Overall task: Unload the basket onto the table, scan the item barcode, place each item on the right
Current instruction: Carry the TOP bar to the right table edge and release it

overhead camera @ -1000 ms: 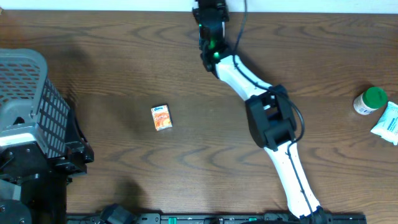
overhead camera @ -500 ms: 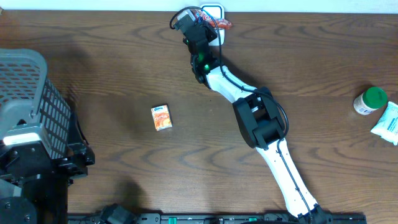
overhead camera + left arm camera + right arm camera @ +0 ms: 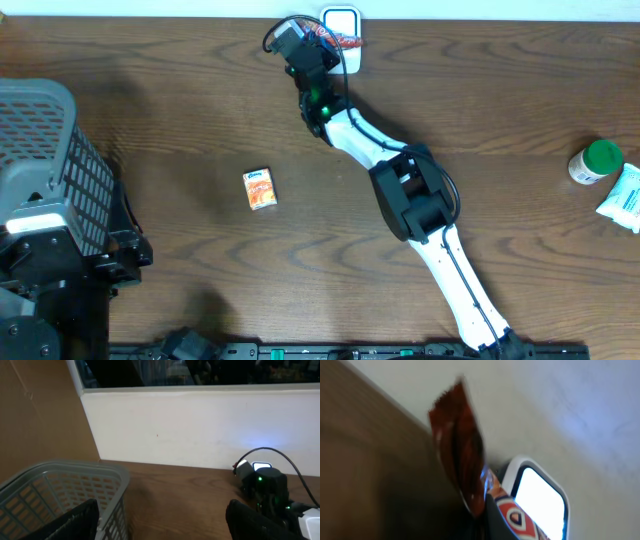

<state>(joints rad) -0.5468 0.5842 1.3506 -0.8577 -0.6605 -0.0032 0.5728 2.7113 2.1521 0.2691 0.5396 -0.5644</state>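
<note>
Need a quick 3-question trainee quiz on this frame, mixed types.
1. True or false: the right tool is shut on a red packet.
2. The bottle has a cap of which colour? A green, B red, C blue.
3. Fill in: the packet is held next to the lit white ____.
Key: 1 true; 2 A; 3 scanner.

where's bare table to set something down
Bare wood lies between the basket and the small orange box, and a wider stretch between the right arm and the green-capped bottle. Crowded at the far edge: right gripper holding a packet at the scanner.
</note>
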